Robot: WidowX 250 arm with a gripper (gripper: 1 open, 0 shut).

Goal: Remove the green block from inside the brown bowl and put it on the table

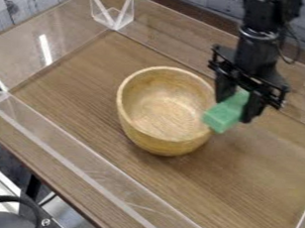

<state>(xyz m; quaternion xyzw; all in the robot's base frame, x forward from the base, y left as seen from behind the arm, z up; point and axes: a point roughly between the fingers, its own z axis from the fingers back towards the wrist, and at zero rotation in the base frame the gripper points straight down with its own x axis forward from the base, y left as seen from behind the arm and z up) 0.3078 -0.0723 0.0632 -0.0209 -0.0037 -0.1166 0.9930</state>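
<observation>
One black tool (244, 99) clamps the small bright green block (224, 116), hiding its top, just beside the round tan wooden bowl (165, 111) over the wood-grain counter (79, 70).

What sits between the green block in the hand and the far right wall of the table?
Nothing but bare wood. In the camera view, the table is uncovered from the green block to that clear wall.

Lab bench: acrylic-walled wooden table (104, 82), robot arm (266, 26)
</observation>
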